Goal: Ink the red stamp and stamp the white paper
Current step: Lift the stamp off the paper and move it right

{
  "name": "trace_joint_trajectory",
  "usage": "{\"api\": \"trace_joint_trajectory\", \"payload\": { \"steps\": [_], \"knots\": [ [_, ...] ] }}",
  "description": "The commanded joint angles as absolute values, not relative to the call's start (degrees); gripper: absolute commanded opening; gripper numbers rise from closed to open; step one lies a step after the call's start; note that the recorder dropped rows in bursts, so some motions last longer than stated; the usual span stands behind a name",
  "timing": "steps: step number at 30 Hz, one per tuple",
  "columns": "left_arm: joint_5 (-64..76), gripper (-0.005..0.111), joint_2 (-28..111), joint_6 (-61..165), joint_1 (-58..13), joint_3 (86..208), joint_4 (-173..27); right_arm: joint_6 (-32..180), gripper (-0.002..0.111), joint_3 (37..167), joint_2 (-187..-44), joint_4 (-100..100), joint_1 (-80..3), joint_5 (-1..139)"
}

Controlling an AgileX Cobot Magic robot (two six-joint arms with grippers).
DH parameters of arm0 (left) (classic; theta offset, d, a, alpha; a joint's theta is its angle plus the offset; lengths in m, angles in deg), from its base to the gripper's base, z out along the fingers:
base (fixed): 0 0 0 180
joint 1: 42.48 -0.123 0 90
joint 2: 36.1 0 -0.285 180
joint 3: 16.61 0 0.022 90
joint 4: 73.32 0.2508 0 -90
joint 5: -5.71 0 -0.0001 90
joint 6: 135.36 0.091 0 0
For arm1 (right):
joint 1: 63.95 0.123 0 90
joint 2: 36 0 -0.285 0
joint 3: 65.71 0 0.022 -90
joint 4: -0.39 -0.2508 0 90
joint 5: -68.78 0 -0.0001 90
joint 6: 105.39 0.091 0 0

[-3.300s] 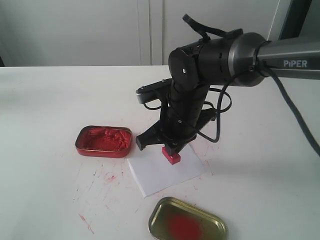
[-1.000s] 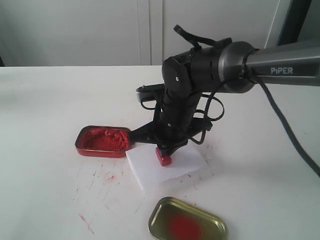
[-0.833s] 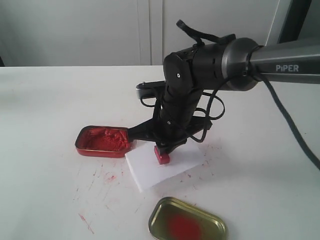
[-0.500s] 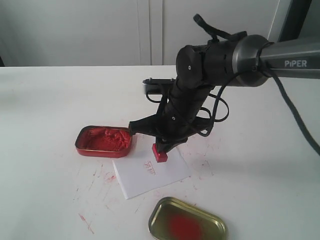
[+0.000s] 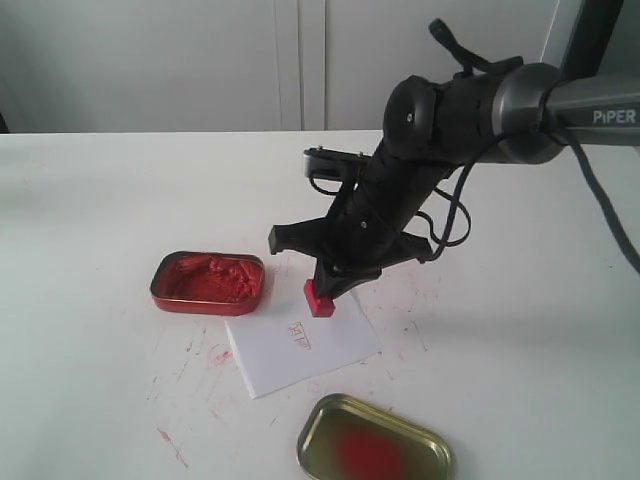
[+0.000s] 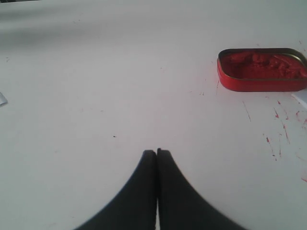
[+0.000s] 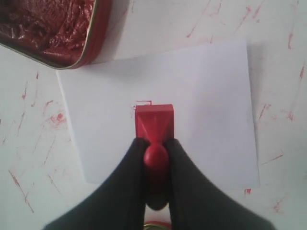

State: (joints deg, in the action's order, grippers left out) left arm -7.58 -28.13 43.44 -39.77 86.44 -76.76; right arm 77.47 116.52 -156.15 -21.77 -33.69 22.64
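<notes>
My right gripper (image 5: 322,285) (image 7: 154,143) is shut on the knob of the red stamp (image 5: 318,298) (image 7: 154,120), holding it a little above the far edge of the white paper (image 5: 300,345) (image 7: 206,100). The paper lies flat and bears a small red square imprint (image 5: 299,331), whose corner shows just past the stamp's base in the right wrist view. My left gripper (image 6: 156,152) is shut with nothing between its fingers, above bare table, some way from the tin; it does not show in the exterior view.
The red tin of ink paste (image 5: 209,283) (image 6: 261,69) (image 7: 48,28) sits touching the paper's far left corner. A gold lid with a red smear (image 5: 375,440) lies in front of the paper. Red ink flecks mark the white table (image 5: 190,360).
The right gripper lifted the stamp off the paper, leaving a red imprint. The paper slid left and towards the front as the stamp came away.
</notes>
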Motion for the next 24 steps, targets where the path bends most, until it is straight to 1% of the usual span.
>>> {"api": "trace_joint_trajectory", "payload": {
  "steps": [1, 10, 24],
  "knots": [
    [-7.61, 0.0, -28.31, 43.36, -39.99, 86.18, -77.23, 72.8, 0.0, 116.31, -155.21, -25.81, -35.97, 21.78],
    [-7.61, 0.0, -28.31, 43.36, -39.99, 86.18, -77.23, 67.79, 0.0, 116.18, -155.21, -30.64, -38.68, 19.63],
    [-7.61, 0.0, -28.31, 43.36, -39.99, 86.18, -77.23, 55.51, 0.0, 106.81, -149.16, -42.47, -48.19, 21.51]
  ]
}}
